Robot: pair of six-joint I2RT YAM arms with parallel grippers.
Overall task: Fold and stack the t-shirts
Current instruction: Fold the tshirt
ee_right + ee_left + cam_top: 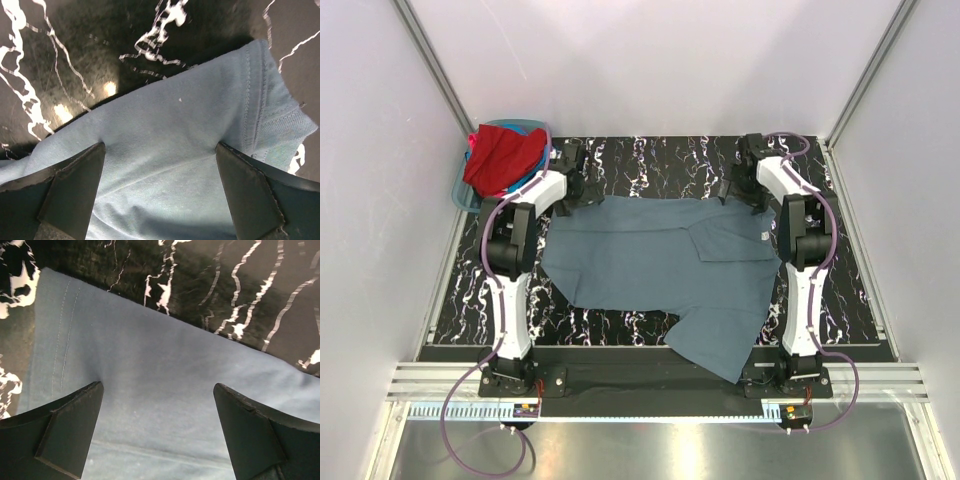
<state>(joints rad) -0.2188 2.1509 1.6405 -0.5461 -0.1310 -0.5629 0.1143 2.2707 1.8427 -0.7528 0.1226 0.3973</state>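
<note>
While the slate grey-blue cloth t-shirt (660, 260) lies spread across the black white-veined tabletop (650, 160), the left claw (157, 390) gapes wide over its far left corner and the right claw (160, 150) gapes wide over its far right corner. A red t-shirt (505, 155) sits heaped in the teal plastic basket (463, 195).

I am holding my left pincer (157, 390) and right pincer (160, 150) spread wide over the far edge of the grey-blue t-shirt (660, 260), which is covering part of the counter (610, 325) and leaving bare strips beyond it, at the near left and down the right side. The basket (460, 190), heaped with a red t-shirt (505, 155), is blocking the far left corner beside my left arm, and the walls (650, 70) are closing in on three sides.
</note>
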